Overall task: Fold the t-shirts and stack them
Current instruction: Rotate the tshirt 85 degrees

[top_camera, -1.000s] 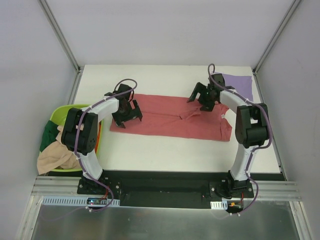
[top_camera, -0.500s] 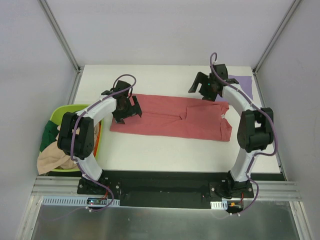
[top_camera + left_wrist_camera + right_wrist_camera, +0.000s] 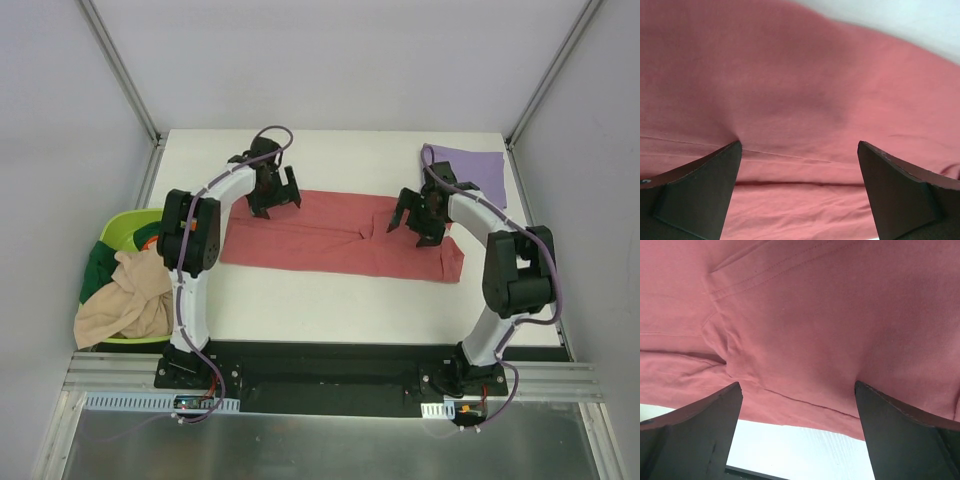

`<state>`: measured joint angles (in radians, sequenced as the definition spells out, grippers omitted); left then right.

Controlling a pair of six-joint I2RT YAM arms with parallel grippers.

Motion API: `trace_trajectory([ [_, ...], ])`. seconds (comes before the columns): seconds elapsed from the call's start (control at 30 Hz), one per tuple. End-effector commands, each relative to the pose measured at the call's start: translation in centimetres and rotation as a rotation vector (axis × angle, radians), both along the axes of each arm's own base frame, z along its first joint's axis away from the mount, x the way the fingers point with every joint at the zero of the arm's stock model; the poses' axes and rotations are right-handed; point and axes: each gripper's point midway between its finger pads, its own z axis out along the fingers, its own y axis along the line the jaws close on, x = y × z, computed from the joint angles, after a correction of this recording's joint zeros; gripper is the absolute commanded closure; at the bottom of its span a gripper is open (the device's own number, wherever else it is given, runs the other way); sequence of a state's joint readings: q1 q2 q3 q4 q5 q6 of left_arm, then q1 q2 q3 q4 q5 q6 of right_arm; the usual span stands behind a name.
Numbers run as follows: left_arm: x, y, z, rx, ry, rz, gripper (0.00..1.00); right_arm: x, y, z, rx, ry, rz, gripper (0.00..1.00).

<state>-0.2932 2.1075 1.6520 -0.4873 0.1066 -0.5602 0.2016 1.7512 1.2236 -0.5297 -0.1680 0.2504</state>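
A red t-shirt [image 3: 340,238] lies folded lengthwise in a long band across the middle of the white table. My left gripper [image 3: 272,192] is open over its far left edge; in the left wrist view the red cloth [image 3: 800,100] fills the gap between the fingers. My right gripper [image 3: 420,218] is open over the shirt's right part, near the sleeve; in the right wrist view the red shirt [image 3: 815,315] shows, with bare table below its hem. A folded purple t-shirt [image 3: 470,166] lies at the far right corner.
A green basket [image 3: 122,232] with beige, green and orange clothes stands off the table's left edge. Grey walls enclose the table. The black rail [image 3: 330,365] with the arm bases runs along the near edge.
My left gripper moved away and to the right, to the shirt's far edge. My right gripper came back down from the purple shirt's side onto the red shirt's right part.
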Motion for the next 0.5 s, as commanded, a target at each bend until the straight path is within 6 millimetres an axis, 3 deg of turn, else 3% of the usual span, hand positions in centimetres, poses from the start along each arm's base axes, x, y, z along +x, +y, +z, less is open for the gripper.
trace_trajectory([
  [0.0,-2.4,0.7,-1.3,0.016,0.072,-0.018,0.01,0.3,0.0,-0.7,0.003,0.035,-0.011,0.04],
  [0.13,-6.6,2.5,-3.0,0.064,0.152,0.025,0.01,0.1,0.9,-1.3,0.021,0.053,0.041,0.04],
  [0.27,-10.1,3.6,-2.7,0.068,0.185,0.062,0.01,-0.1,2.0,-1.8,0.035,0.072,0.075,0.04],
  [0.47,-17.0,4.9,-2.5,0.045,0.245,0.101,0.01,0.1,4.2,-1.8,0.042,0.082,0.174,0.04],
])
